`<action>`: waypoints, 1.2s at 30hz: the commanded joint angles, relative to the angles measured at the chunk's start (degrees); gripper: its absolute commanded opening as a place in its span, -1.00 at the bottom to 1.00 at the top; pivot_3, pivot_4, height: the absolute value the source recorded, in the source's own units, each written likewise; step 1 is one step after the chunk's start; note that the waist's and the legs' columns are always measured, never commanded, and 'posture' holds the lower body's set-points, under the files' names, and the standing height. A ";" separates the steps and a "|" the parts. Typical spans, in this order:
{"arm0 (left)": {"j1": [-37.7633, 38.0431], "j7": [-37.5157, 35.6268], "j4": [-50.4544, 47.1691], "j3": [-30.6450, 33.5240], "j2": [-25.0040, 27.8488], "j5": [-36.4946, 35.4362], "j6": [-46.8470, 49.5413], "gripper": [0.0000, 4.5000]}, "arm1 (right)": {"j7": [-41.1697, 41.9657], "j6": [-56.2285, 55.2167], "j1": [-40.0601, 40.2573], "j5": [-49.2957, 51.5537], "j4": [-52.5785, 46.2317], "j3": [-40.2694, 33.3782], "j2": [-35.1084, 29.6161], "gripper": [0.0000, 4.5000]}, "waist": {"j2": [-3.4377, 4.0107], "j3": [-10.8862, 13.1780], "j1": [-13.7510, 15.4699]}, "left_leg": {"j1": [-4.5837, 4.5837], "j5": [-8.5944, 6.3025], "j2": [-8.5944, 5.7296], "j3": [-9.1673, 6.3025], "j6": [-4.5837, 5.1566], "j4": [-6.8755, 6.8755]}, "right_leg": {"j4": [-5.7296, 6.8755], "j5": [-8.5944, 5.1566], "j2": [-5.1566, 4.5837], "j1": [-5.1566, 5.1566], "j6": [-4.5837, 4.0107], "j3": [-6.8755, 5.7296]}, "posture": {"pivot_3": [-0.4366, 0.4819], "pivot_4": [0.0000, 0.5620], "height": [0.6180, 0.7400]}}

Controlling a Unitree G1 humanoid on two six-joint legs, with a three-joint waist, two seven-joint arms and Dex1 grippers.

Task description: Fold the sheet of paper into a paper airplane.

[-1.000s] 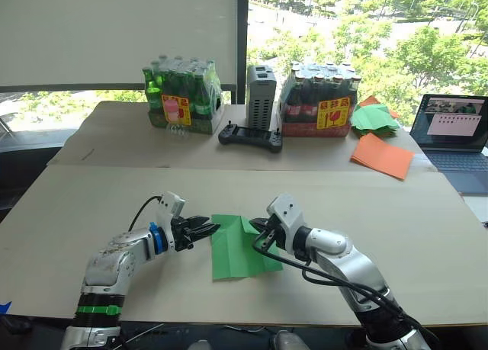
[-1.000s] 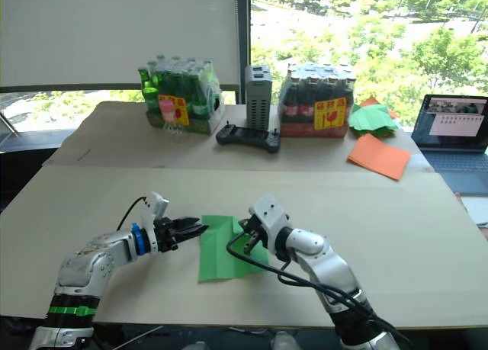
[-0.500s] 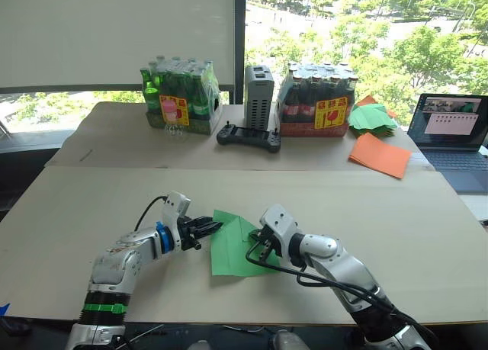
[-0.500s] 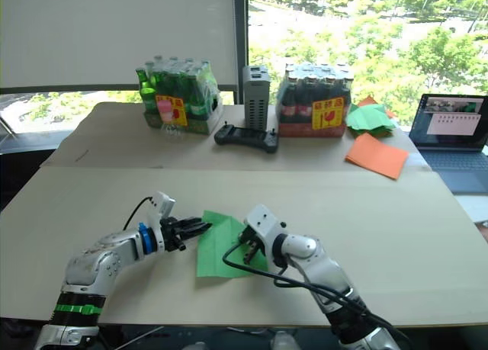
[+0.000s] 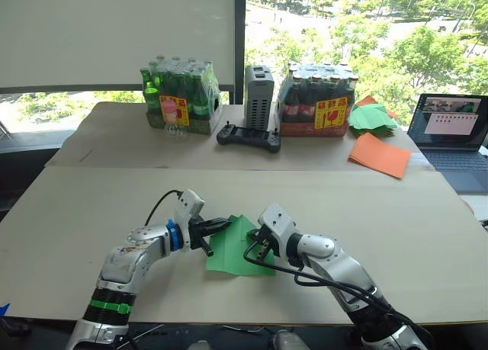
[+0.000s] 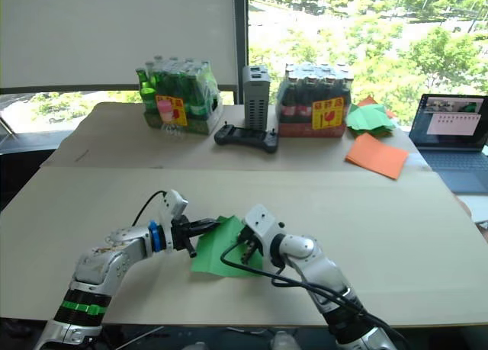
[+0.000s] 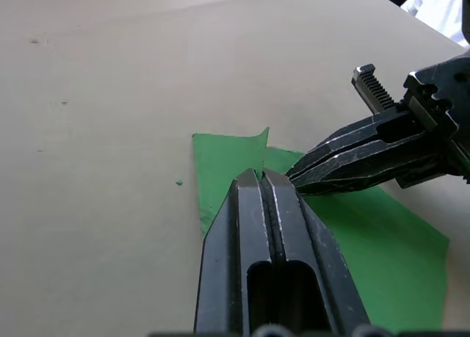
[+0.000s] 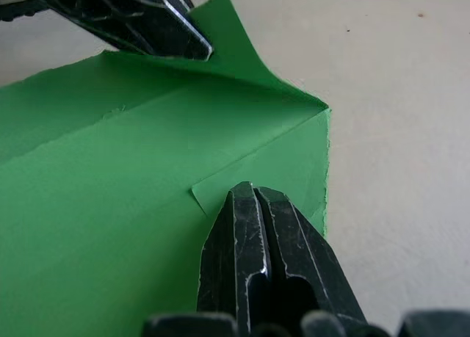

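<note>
both tools have shifted inward: left tool [image 5: 222, 226] pinching the sheet of paper [image 5: 236, 251], right tool [image 5: 260, 243] pressed together on it

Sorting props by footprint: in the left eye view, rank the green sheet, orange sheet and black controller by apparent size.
1. green sheet, though nearest the camera
2. orange sheet
3. black controller

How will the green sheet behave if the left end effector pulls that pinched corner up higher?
Probably floppy: the sheet of paper already curls where the left end effector pinches its corner. It likely weighs very little, so it may slide on the smooth table unless the right end effector pins it. Its crease looks likely to guide the bend.
</note>
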 commanded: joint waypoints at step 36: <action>-4.87 -5.78 -0.01 0.35 4.41 2.87 -3.47 -0.03 | -3.57 -11.01 -6.57 -7.77 16.67 0.88 7.24 -1.00 | 0.02 0.01 -0.07 | -0.01 0.00 0.00 -0.02 0.00 0.00 | 0.03 0.00 -0.01 -0.01 0.00 -0.01 | -0.05 -0.47 1.00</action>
